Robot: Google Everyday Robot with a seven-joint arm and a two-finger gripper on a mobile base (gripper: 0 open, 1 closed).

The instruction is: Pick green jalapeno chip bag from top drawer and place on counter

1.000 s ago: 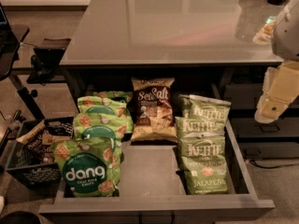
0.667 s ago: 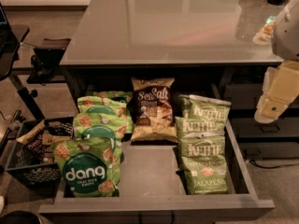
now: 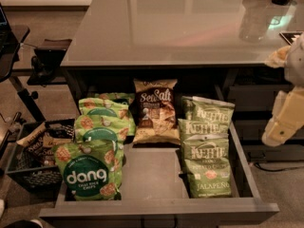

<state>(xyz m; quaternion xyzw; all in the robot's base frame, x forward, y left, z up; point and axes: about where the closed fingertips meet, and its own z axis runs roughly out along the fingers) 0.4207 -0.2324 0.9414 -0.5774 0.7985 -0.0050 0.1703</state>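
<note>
Grey counter (image 3: 180, 27) is spread from 10 to 2 o'clock. Below it, the top drawer (image 3: 156, 212) is pulled open. The green jalapeno chip bag (image 3: 207, 167) is laid inside at 5 o'clock, by the drawer's front. The gripper (image 3: 283, 120) is held at 3 o'clock, outside the drawer, apart from the bag; it is open

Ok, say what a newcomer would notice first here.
The open drawer, packed with snack bags: green jalapeno chip bags stacked on the right, green Dang bags on the left, a brown Sea Salt bag behind. The claw hangs at the right edge, outside the drawer.
</note>
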